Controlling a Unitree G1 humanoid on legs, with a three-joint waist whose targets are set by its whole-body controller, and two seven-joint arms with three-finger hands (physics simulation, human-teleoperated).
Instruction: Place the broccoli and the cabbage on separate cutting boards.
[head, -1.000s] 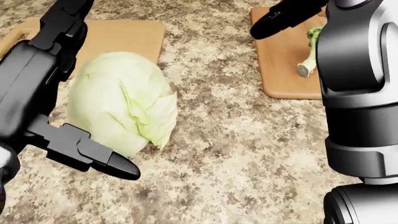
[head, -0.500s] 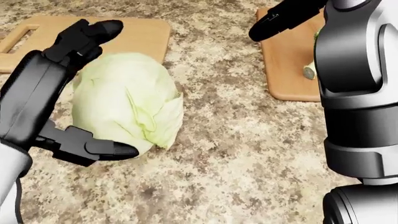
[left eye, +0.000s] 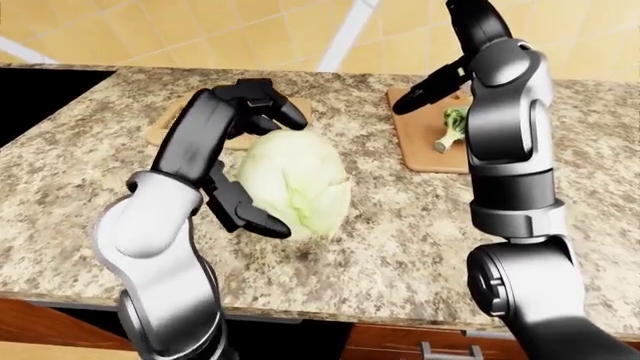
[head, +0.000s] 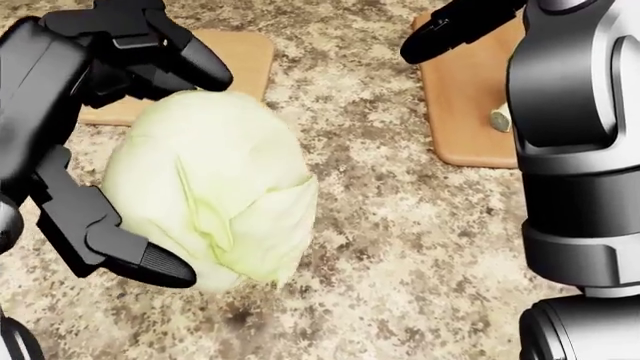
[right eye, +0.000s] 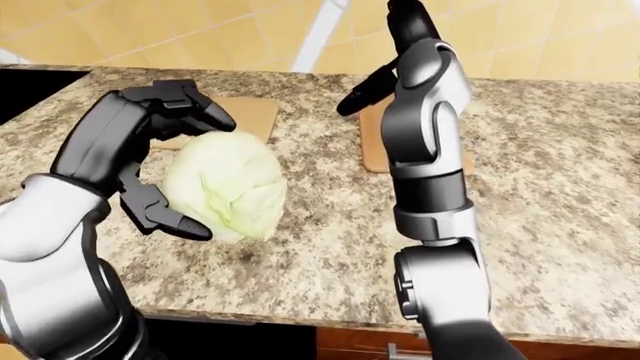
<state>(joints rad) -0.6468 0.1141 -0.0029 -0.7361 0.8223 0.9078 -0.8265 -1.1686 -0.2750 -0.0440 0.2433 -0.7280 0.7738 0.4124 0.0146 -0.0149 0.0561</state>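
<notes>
Item: cabbage (left eye: 293, 182) — pale green head held in the left hand above the speckled granite counter (left eye: 400, 240), just short of the empty cutting board (left eye: 168, 132) that lies toward the upper left of the left-eye view; the head slightly overlaps that board's near edge in the view. Item: broccoli (left eye: 450, 127) — already lying on the second cutting board (left eye: 415, 142) at the upper right, stem toward me, so half the job reads as done. Item: left hand (head: 120, 150) — fingers spread and cupped about the cabbage, upper fingers (head: 185, 60) arched over its top, the lower finger beside its near flank; the pads bear on the leaves, and I count it a closed grasp. Item: right hand (left eye: 435, 82) — raised above the broccoli's board; only a dark finger shows, its posture not readable. Handling note — the head is big, round and smooth for three fingers, so I judge it best to keep the fingers well round its widest part while carrying it onto the empty board, keeping it low. I would keep the right arm clear of the broccoli meanwhile.
</notes>
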